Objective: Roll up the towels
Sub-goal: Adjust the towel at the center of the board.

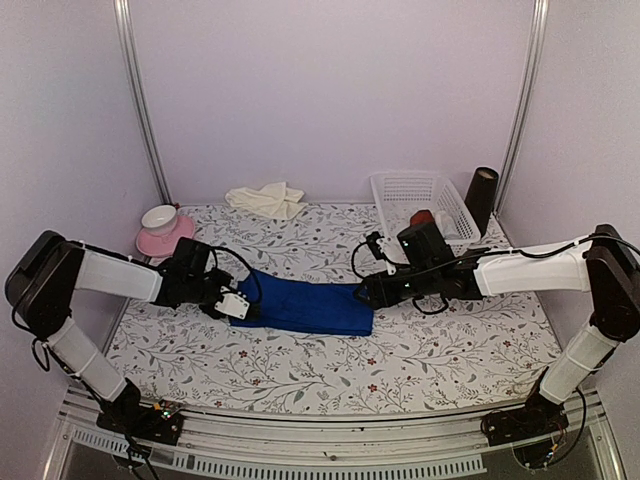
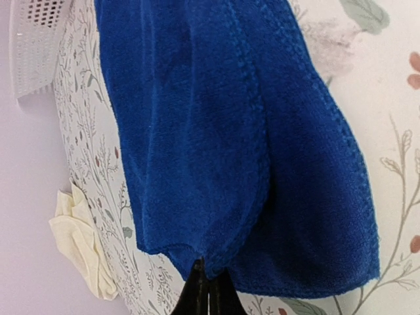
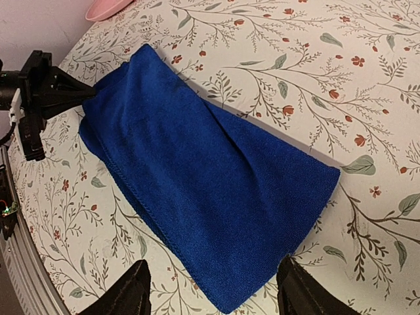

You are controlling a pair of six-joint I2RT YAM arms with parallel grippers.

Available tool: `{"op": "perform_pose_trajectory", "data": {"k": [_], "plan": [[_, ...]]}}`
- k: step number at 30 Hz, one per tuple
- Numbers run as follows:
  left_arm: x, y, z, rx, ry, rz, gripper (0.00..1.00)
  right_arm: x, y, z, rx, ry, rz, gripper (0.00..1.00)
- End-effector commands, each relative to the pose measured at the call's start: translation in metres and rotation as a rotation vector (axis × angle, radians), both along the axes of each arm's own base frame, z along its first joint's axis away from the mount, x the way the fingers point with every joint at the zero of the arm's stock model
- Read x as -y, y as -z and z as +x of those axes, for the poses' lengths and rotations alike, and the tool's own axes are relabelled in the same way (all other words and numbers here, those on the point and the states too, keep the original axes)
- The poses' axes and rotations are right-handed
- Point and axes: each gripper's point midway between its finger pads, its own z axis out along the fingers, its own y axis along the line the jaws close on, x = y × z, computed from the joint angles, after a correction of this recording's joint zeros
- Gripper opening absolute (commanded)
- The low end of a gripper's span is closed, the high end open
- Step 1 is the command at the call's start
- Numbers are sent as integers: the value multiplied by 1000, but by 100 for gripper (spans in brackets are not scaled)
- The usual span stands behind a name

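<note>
Blue towel (image 1: 305, 303) flat on the tabletop (image 1: 450, 350), pinched at one end.
Top view: left claw (image 1: 240, 306) at its 9 o'clock end, right claw (image 1: 366, 293) at 3; cream towel (image 1: 265, 200) at 12. Left wrist: claw clamped on the hem. Right wrist: claw open, fingers (image 3: 125, 295) astride the towel's edge.

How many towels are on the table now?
2. The blue towel lies mid-table, its left end pinched by the left gripper; the cream towel sits crumpled at the far back. More could be hidden in the white basket.
</note>
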Motion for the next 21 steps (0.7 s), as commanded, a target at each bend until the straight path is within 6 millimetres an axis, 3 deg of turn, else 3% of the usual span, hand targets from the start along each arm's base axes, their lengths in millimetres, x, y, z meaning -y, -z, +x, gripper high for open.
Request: {"op": "perform_pose_trajectory", "data": {"k": [1, 21], "plan": [[6, -17, -9, -55, -3, -49, 0, -3, 2, -1, 1, -8, 4, 65], [-5, -16, -35, -183, -39, -28, 0, -3, 4, 0, -3, -8, -8, 65]]}}
